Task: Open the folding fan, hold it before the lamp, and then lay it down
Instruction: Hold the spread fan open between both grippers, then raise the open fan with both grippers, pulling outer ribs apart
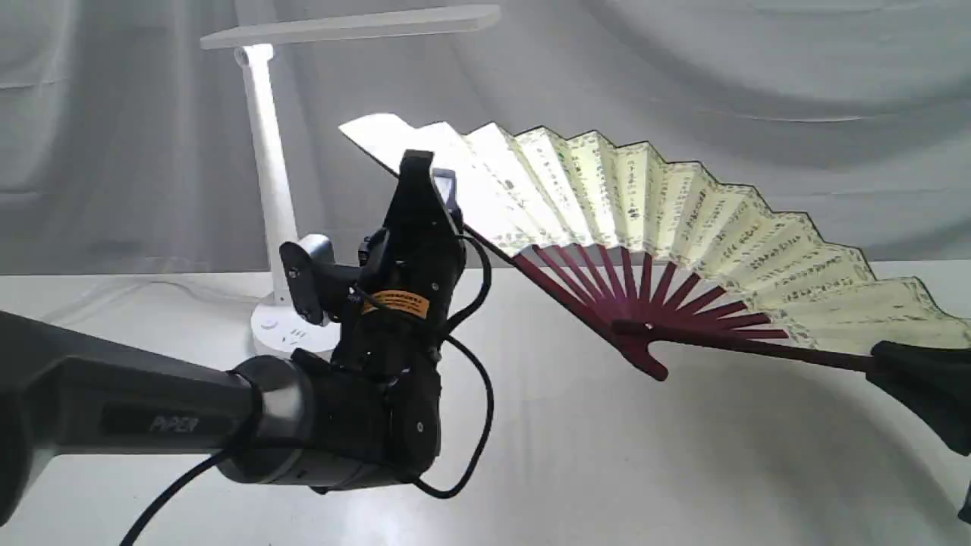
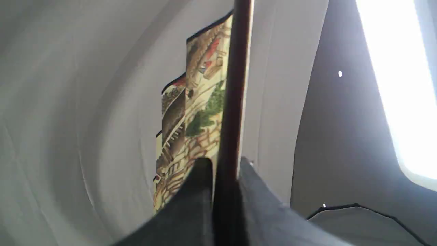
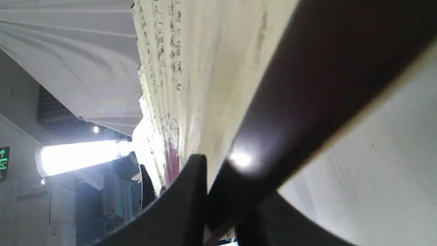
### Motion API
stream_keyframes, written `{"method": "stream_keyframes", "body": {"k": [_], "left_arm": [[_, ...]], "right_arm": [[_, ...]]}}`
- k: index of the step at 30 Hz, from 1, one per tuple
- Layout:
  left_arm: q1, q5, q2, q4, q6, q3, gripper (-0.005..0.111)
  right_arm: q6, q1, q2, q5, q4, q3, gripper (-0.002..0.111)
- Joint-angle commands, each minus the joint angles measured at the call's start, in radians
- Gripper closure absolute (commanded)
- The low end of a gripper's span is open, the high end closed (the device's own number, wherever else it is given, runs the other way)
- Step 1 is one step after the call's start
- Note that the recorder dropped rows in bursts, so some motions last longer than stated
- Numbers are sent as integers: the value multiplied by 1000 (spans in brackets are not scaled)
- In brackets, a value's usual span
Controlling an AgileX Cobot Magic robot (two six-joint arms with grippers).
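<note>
Nearest you, the left gripper (image 1: 431,173) points upward with its jaws pinched almost fully together on the fan's left guard (image 2: 232,102). The hold sits partway along the stick, so that end of the leaf is carried high. At the right side, the right gripper (image 1: 884,356) has its jaws only a narrow way apart, clamped on the other guard (image 3: 307,85) and set lower. Note that the two guards drawn apart are what spread the pleats.

The folding fan (image 1: 683,205) hangs fully opened in the air, over the table (image 1: 683,470) from its middle toward its right edge. It touches nothing but the two grippers, and its calligraphy side faces the exterior camera.

Farther back, the lamp (image 1: 265,152) stands by the table's far left edge. Its light bar (image 1: 356,26) reaches over the fan's raised left tip, where the leaf looks washed bright. You may judge this the showing step, with the laying down not yet done. A backdrop cloth (image 1: 758,76) closes the scene
</note>
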Motion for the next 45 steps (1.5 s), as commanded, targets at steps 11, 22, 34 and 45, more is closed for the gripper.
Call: {"method": "stream_keyframes", "body": {"k": [11, 22, 34, 45], "left_arm": [[26, -103, -29, -88, -65, -15, 107], [26, -103, -29, -140, -97, -9, 107], [26, -103, -29, -180, -95, -9, 107], [24, -103, -50, -177, -139, 132, 107]], "right_arm": [[-100, -9, -3, -76, -28, 20, 108], [-94, -9, -3, -76, -28, -6, 108], [-8, -9, -7, -76, -28, -158, 108], [76, 6, -7, -76, -28, -260, 108]]}}
